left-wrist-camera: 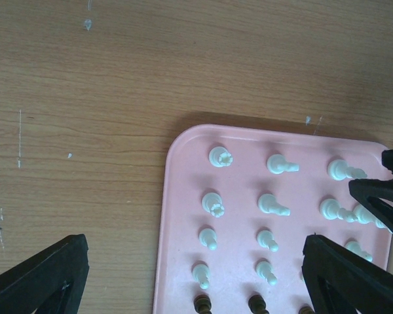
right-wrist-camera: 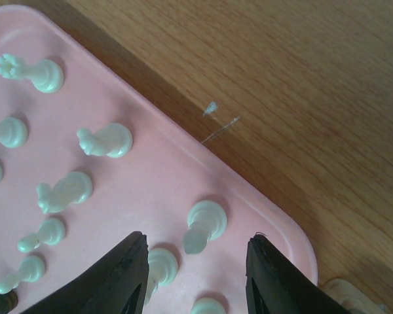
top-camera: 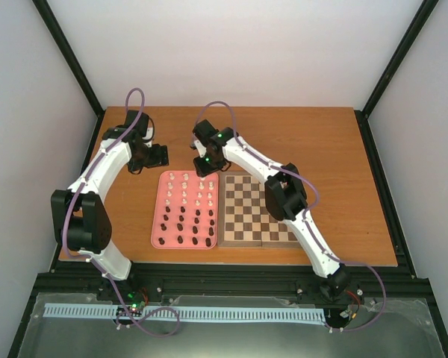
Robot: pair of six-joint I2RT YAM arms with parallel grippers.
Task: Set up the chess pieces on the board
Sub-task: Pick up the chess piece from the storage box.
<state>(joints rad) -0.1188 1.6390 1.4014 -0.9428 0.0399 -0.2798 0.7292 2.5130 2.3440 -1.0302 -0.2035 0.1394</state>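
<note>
The chess pieces stand in rows on a pink tray (top-camera: 154, 227): white ones (top-camera: 187, 186) at its far half, dark brown ones (top-camera: 185, 227) at its near half. The board (top-camera: 257, 212) lies right of the tray with no piece on it. My right gripper (top-camera: 206, 168) hangs over the tray's far right corner. In the right wrist view it (right-wrist-camera: 196, 255) is open, its fingertips (right-wrist-camera: 132, 261) on either side of one white piece (right-wrist-camera: 206, 222) without touching it. My left gripper (top-camera: 157, 156) is wide open over the tray's far left corner (left-wrist-camera: 180, 196), above the white pieces (left-wrist-camera: 215, 203).
Bare wooden table (top-camera: 321, 142) lies beyond and to the right of the board. In the left wrist view, the right gripper's black fingers (left-wrist-camera: 380, 199) show at the right edge over the tray. Black frame posts stand at the table's back corners.
</note>
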